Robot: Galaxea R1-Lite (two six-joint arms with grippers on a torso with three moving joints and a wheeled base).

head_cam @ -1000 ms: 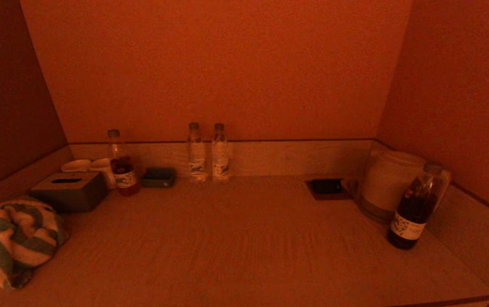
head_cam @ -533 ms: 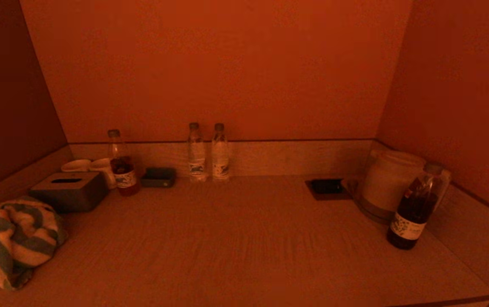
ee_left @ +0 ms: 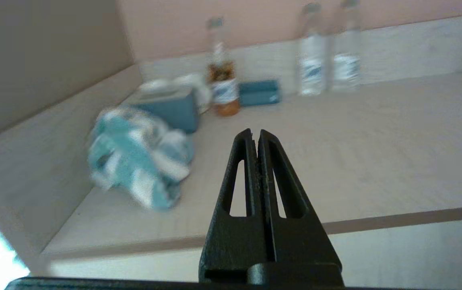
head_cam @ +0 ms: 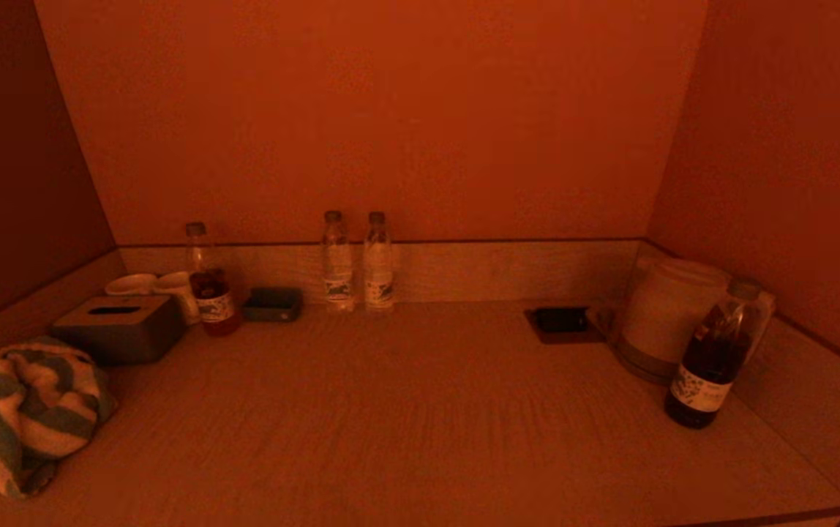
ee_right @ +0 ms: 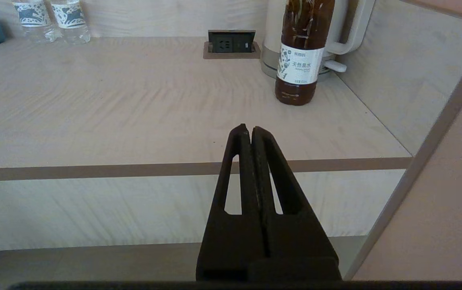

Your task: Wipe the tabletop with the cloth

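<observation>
A crumpled teal-and-white striped cloth (head_cam: 28, 413) lies at the near left corner of the wooden tabletop (head_cam: 420, 424); it also shows in the left wrist view (ee_left: 138, 155). My left gripper (ee_left: 256, 133) is shut and empty, held off the table's front edge, with the cloth ahead and to one side of it. My right gripper (ee_right: 247, 129) is shut and empty, also in front of the table's front edge, on the right side. Neither gripper shows in the head view.
A tissue box (head_cam: 118, 327), two cups (head_cam: 156, 285), a tea bottle (head_cam: 209, 289) and a small dark box (head_cam: 274, 304) stand at the back left. Two water bottles (head_cam: 358, 263) stand at the back centre. A socket (head_cam: 563, 322), kettle (head_cam: 669, 311) and tea bottle (head_cam: 713, 359) stand right.
</observation>
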